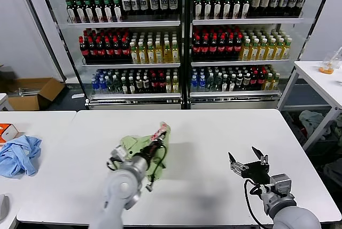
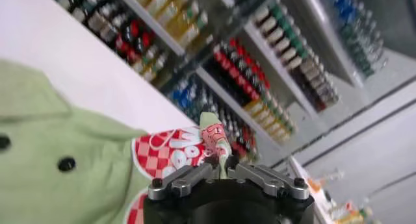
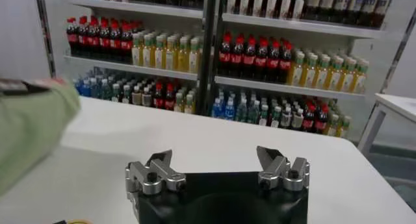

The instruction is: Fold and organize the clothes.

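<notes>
The clothes, a light green polo shirt [image 1: 140,149] with dark buttons and a red-and-white checkered print [image 2: 170,150], are lifted off the white table [image 1: 214,132] near its middle. My left gripper [image 1: 158,139] is shut on a fold of the shirt near the print, and the rest of the fabric hangs below it. In the left wrist view the cloth edge stands pinched between the closed jaws of the left gripper [image 2: 224,167]. My right gripper [image 1: 249,159] hovers over the table's right part, open and holding nothing; its own view shows the right gripper [image 3: 214,163] with the shirt [image 3: 29,128] far to one side.
A crumpled light blue cloth [image 1: 18,154] and an orange box [image 1: 6,131] lie on the adjoining table at the left. Glass-door fridges [image 1: 181,36] full of bottles stand behind. Another white table [image 1: 320,79] is at the far right.
</notes>
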Motion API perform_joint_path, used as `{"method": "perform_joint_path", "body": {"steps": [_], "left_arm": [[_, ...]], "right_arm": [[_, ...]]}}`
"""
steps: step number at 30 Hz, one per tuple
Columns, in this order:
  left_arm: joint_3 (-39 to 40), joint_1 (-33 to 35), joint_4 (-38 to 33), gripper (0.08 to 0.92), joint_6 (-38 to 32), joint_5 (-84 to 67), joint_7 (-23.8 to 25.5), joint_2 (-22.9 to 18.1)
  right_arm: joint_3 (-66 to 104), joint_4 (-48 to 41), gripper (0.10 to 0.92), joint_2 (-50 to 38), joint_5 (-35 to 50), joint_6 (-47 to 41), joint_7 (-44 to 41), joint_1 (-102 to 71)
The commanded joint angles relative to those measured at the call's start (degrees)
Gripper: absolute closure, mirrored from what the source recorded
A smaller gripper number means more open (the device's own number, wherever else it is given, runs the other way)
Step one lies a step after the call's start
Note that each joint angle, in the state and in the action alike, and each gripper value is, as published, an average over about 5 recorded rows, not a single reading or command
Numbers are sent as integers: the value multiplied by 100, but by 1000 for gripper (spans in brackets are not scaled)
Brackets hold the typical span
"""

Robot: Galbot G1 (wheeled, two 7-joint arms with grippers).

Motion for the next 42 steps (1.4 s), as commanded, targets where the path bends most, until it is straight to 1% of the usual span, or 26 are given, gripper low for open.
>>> {"method": "perform_joint_path", "body": {"steps": [1,4,6,9,13,16,19,22,25,27,32,36,42], "left_arm": [[1185,-600,994,873,-238,1660,479,-839],[1430,-633,974,815,-352,2050,724,-917],[1554,-614,900,754,-416,2210,833,-969],[1677,-477,616,668,-449,2266,901,-987],[1694,-215,166,555,-480,2321,929,-868],[1400,14,-38,468,-578,2654,901,-633],[887,339,-186,382,-743,3327,867,-206],[217,716,-400,287,-843,3591,770,246],[-454,1080,-650,206,-888,3611,680,557],[-811,1310,-795,185,-911,3616,642,682],[-1456,1868,-1053,178,-934,3533,578,831],[-1693,2162,-1159,177,-959,3467,553,857],[-1803,2378,-1244,177,-1001,3416,547,845]], "right_arm": [[0,-38,203,-39,11,20,-10,42],[-8,-55,203,-45,12,26,-12,61],[-18,-52,203,-46,11,27,-13,71],[-37,-52,203,-48,11,29,-17,89],[-108,-101,203,-23,22,36,-16,166],[-285,-229,203,67,74,23,11,353],[-566,-442,203,236,231,-49,82,685],[-935,-793,203,495,620,-209,237,1227],[-1373,-1295,203,855,1065,-386,436,1864],[-1637,-1642,203,1109,1277,-477,534,2264],[-2164,-2419,203,1655,1432,-559,649,3106],[-2401,-2895,203,1982,1529,-606,720,3506],[-2539,-3426,203,2301,1573,-635,770,3759]]}}
